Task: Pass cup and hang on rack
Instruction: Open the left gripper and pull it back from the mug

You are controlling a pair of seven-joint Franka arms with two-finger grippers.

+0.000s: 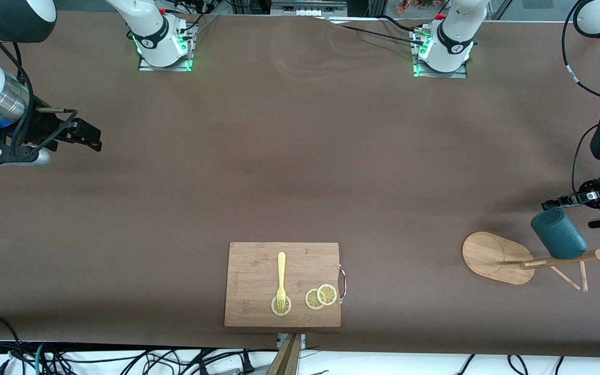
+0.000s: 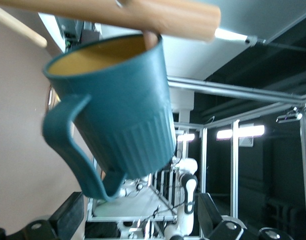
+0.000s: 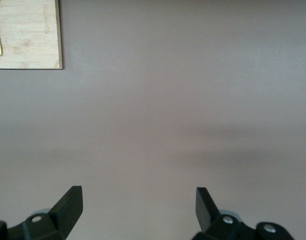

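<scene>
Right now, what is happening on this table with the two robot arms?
The teal mug hangs on a peg of the wooden mug tree, at the left arm's end of the table. The left gripper is beside the mug with its jaws open and holds nothing. The right gripper waits open over the bare table at the right arm's end. A cutting board with a yellow fork and lemon slices lies near the front camera, untouched.

The high front camera overlooked the whole desk (image 1: 300,156); both wrist cameras sat close, the right sharing the cutting board (image 3: 28,35).
</scene>
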